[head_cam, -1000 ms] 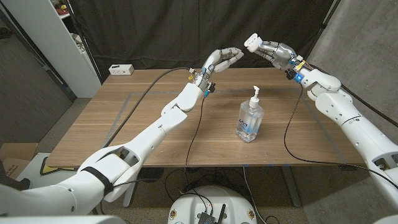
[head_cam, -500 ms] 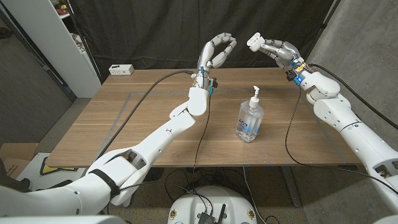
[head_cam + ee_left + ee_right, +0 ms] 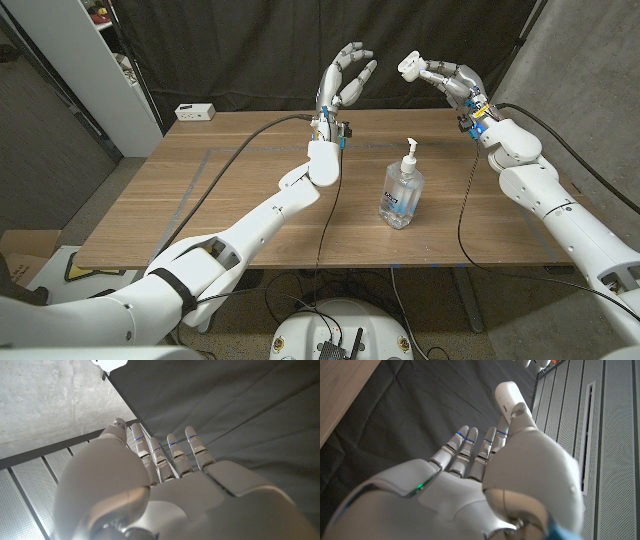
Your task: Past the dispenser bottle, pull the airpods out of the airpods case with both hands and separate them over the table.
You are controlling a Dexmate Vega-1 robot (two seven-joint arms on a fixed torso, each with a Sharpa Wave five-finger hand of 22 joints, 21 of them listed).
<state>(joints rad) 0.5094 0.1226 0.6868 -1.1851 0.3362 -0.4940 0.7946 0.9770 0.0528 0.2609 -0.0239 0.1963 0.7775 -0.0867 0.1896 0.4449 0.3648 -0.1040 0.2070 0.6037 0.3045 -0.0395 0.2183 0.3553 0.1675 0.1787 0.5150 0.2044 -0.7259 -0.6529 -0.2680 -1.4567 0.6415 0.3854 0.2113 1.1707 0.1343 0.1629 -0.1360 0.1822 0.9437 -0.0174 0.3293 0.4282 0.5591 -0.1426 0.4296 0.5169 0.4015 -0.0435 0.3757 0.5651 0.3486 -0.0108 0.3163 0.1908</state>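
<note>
The wooden table (image 3: 250,190) carries the clear dispenser bottle (image 3: 402,190) near its middle, a little toward 3 o'clock. Both hands are raised behind the bottle, at the table's 12 o'clock side, above its far edge.

The right hand (image 3: 447,80) pinches the white airpods case (image 3: 410,67) at its fingertips; the right wrist view shows the case (image 3: 509,399) pressed under the thumb. The left hand (image 3: 345,78) stands at about 9 o'clock from the case, near it but apart, fingers spread and pointing up, holding nothing.

I judge the case to be light, rigid and smooth, so it can slip or turn in a fingertip pinch. It is better to hold it by the two broad faces of the lower body and keep the lid end free. I cannot tell if the lid is open, and no earbud is visible. The airpods themselves would be very small and glossy; a thumb and one finger should take each by its head or stem.

Compared with half a second ago, the left hand has uncurled: its fingers were bent toward the case, and now they are open and more upright. One second ago this hand was lower and reached closer to the case. The right hand keeps almost the same place and the same pinch.
</note>
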